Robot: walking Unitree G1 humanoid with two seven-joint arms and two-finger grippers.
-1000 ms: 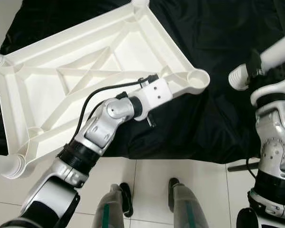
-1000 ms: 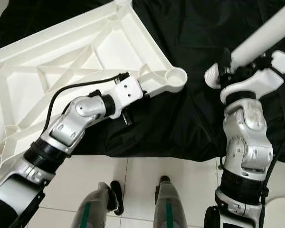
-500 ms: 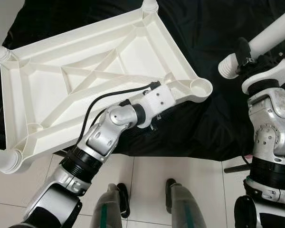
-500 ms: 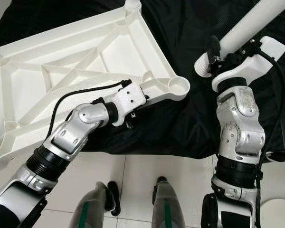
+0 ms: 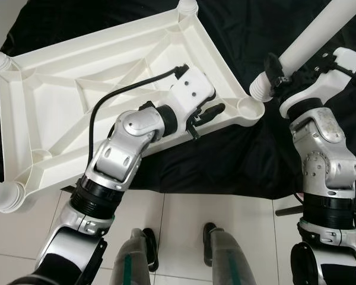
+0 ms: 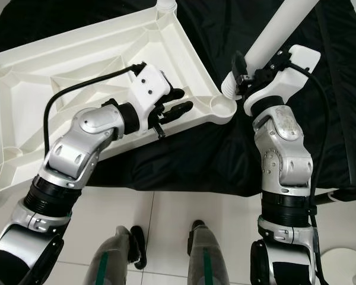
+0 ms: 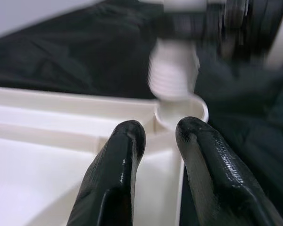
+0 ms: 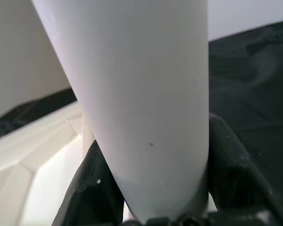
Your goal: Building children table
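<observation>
A black cloth (image 5: 237, 35) spread over a work table above pale floor tiles (image 5: 184, 231) carries the upturned white table top (image 5: 65, 101), ribs facing up. The right gripper (image 6: 244, 72) has its black fingers (image 8: 92, 188) clamped around a white table leg (image 6: 273, 32), threaded end (image 7: 173, 73) downward. A second ago that leg hung well off at three o'clock from the corner socket (image 5: 248, 107); now its tip sits just above the socket's rim, tilted toward one o'clock. The left gripper (image 5: 210, 111), which had been pressed low along the frame's edge, has risen and holds its fingers (image 7: 118, 165) narrowly parted in the air above the table top, touching nothing. The leg looks lined up for seating and screwing in, though not yet entered.
</observation>
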